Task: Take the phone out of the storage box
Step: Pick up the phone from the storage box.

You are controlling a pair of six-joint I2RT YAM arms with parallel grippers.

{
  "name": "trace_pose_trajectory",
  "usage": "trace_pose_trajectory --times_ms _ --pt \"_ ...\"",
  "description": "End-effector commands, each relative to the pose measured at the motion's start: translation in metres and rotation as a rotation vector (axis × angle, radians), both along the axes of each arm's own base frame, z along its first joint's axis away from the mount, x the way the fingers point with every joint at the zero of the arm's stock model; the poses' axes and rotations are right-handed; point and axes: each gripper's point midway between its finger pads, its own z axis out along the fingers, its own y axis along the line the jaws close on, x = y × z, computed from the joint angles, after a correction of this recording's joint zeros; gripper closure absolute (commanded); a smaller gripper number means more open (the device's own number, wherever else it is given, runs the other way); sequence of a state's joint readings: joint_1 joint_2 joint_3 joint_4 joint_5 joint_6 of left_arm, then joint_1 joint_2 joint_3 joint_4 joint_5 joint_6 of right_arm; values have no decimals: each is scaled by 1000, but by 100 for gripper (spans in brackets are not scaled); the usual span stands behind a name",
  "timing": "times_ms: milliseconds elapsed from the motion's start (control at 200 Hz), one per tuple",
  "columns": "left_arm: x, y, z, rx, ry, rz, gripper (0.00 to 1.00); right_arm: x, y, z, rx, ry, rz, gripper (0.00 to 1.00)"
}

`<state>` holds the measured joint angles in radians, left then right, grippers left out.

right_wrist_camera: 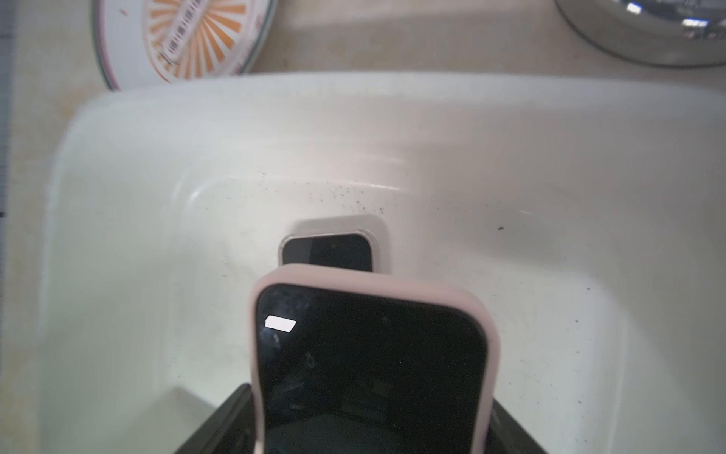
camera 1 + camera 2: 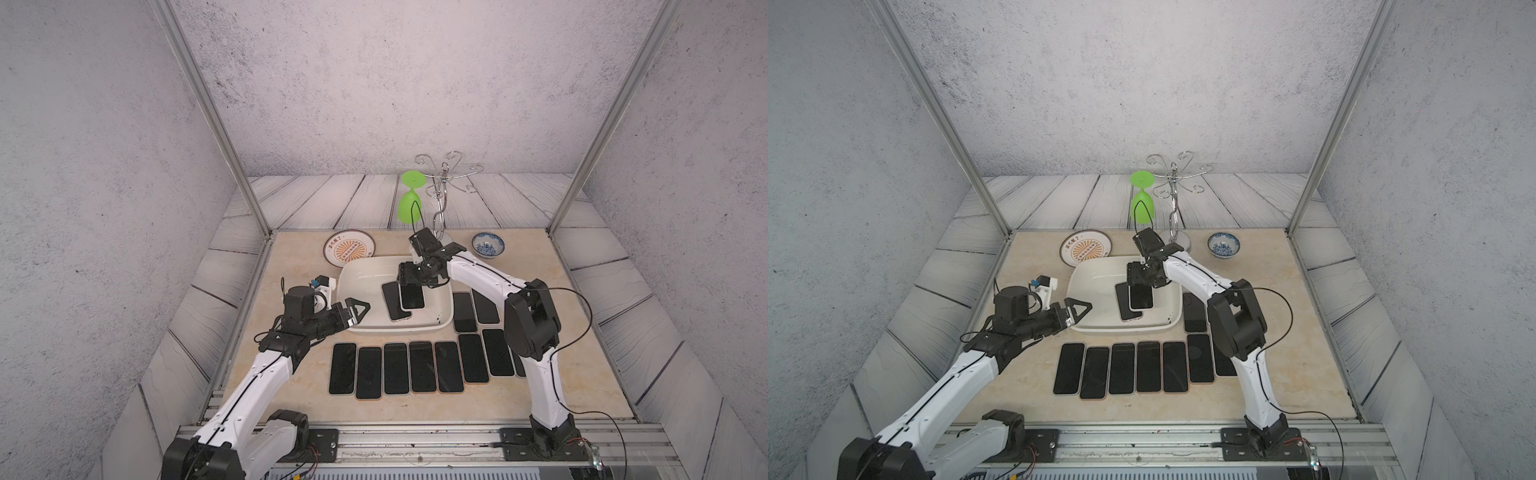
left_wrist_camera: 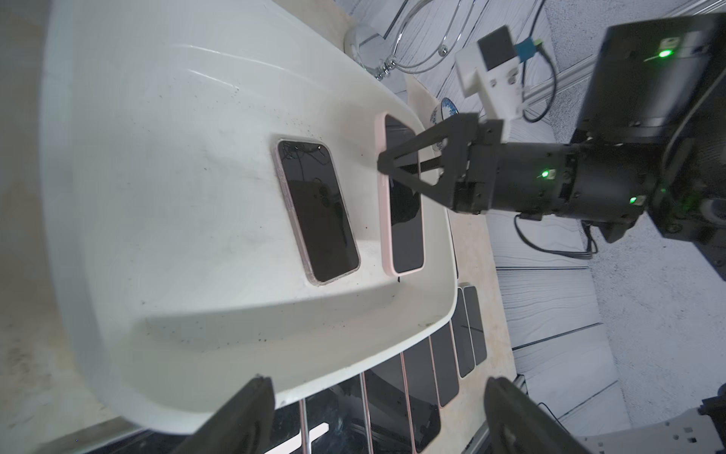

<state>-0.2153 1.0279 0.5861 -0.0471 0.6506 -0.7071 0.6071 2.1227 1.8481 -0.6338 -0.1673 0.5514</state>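
Note:
The white storage box [image 2: 353,291] [image 2: 1086,291] sits mid-table. My right gripper [image 2: 410,283] [image 2: 1140,283] reaches in from the right, shut on the far end of a pink-cased phone [image 2: 412,297] [image 2: 1140,298] [image 3: 404,236] [image 1: 369,353]. That phone hangs above the box floor [image 3: 157,196] [image 1: 157,236]. A clear-cased phone [image 2: 391,305] [image 2: 1123,306] [image 3: 318,212] [image 1: 328,251] lies flat on the floor under it, partly covered. My left gripper [image 2: 359,309] [image 2: 1081,309] [image 3: 379,412] is open and empty at the box's front left rim.
Several dark phones [image 2: 395,368] [image 2: 1121,368] lie in a row on the table before the box, and more [image 2: 473,311] lie to its right under my right arm. Behind stand an orange plate [image 2: 349,248], a blue bowl [image 2: 488,244], a green goblet [image 2: 411,199] and a wire rack [image 2: 444,187].

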Motion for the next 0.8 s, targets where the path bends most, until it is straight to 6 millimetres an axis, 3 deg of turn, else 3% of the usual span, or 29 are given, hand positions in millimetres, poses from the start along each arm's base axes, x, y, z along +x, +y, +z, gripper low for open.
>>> trace_pose_trajectory --times_ms 0,130,225,490,716,796 --pt "10 -25 28 -106 -86 -71 10 -5 20 48 179 -22 65 51" --pt "14 -57 39 -87 -121 -138 10 -13 27 57 231 7 93 51" --pt "17 -81 36 -70 -102 -185 9 -17 31 61 260 29 104 51" --pt "46 -95 1 -4 -16 -163 18 -32 34 77 322 49 123 51" --pt "67 -99 13 32 -72 -148 35 -45 35 83 355 79 151 53" --pt "71 -104 19 18 -97 -169 53 -48 37 86 373 91 159 53"
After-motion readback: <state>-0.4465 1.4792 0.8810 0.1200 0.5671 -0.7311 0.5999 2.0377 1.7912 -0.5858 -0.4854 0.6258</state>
